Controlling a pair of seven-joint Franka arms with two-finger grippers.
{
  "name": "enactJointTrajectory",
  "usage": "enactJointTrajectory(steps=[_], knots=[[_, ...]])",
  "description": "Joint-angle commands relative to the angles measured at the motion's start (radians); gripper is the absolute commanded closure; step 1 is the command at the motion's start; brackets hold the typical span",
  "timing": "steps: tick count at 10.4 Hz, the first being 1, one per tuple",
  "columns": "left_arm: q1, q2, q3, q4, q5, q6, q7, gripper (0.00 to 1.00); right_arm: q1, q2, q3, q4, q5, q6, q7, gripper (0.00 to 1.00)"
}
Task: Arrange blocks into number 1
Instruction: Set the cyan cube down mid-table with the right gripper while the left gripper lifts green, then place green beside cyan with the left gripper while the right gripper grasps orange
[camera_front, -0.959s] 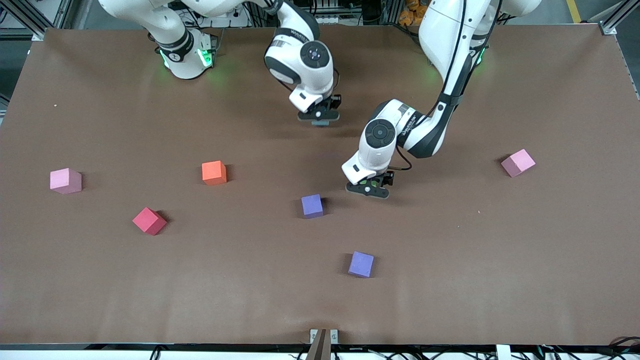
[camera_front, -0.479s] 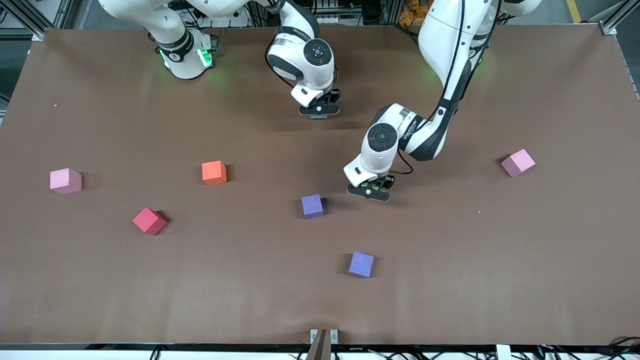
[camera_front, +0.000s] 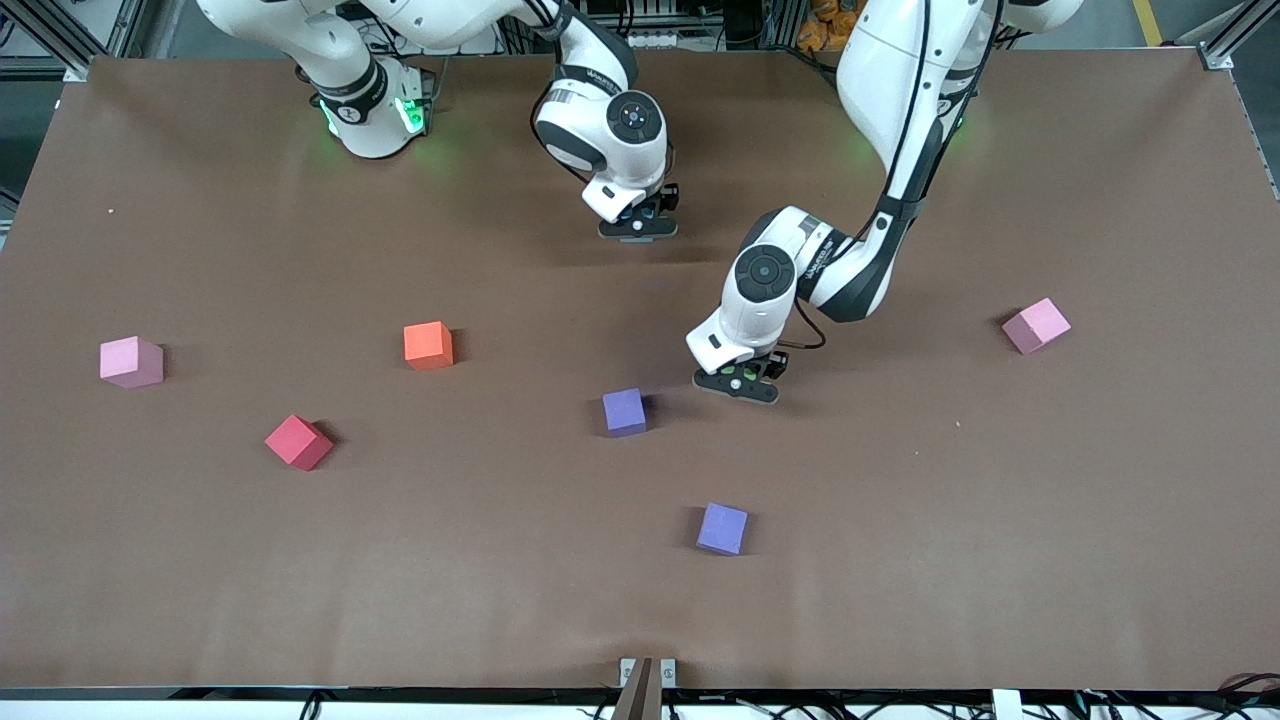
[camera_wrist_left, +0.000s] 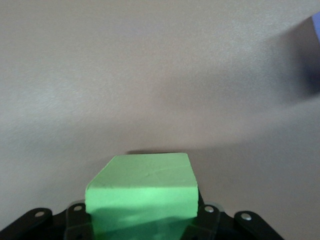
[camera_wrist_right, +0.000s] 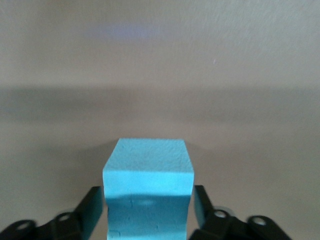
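Note:
My left gripper (camera_front: 738, 385) is shut on a green block (camera_wrist_left: 142, 192), low over the table beside a purple block (camera_front: 624, 411), toward the left arm's end of it. My right gripper (camera_front: 637, 228) is open around a light blue block (camera_wrist_right: 148, 190) over bare table near the robots' bases. Loose on the table lie a second purple block (camera_front: 722, 528), an orange block (camera_front: 428, 345), a red block (camera_front: 298, 441) and two pink blocks (camera_front: 131, 361) (camera_front: 1036, 325). No blocks touch in a line.
The brown table (camera_front: 900, 560) is bare around the scattered blocks. A small metal bracket (camera_front: 647, 672) sits at the table edge nearest the front camera.
The right gripper with the light blue block has shifted slightly toward the robots' bases. The left gripper with the green block has barely moved.

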Motion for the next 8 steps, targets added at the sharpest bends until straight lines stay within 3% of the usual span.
enactJointTrajectory(steps=[1,5,8], knots=[[0.009,-0.106,-0.002,-0.014,-0.002,-0.146,-0.037,0.35,-0.07,-0.097,0.019,0.052,-0.019,-0.158,-0.082,0.0],[0.024,-0.146,-0.002,-0.017,-0.074,-0.213,-0.083,0.35,-0.318,-0.206,0.012,0.124,-0.01,-0.363,-0.44,0.0],[-0.054,-0.134,-0.016,-0.02,-0.091,-0.213,-0.308,0.35,-0.435,-0.214,-0.146,0.133,-0.011,-0.373,-0.817,0.0]])
